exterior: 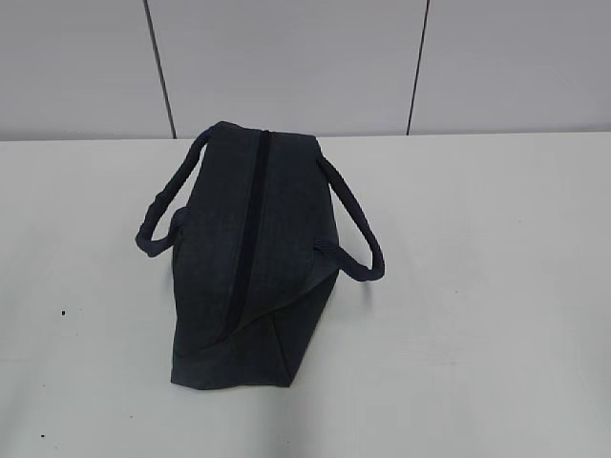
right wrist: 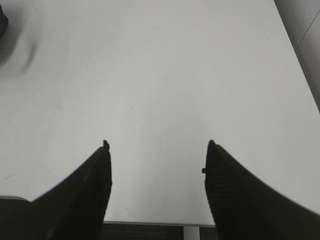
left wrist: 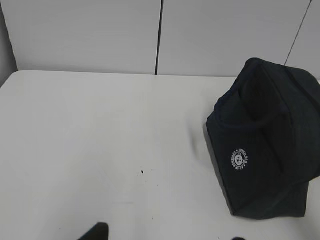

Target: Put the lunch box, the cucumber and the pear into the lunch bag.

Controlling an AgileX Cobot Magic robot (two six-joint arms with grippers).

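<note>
The lunch bag stands on the white table, dark navy, with its top zipper running shut along the ridge and a looped handle hanging off each side. In the left wrist view the lunch bag shows its end panel with a round white logo. My left gripper is open over bare table, left of the bag, only its fingertips showing. My right gripper is open over bare table with nothing between its fingers. The lunch box, the cucumber and the pear are out of view.
A grey panelled wall stands behind the table's far edge. The table's near edge lies just under my right gripper. A small dark speck marks the tabletop left of the bag.
</note>
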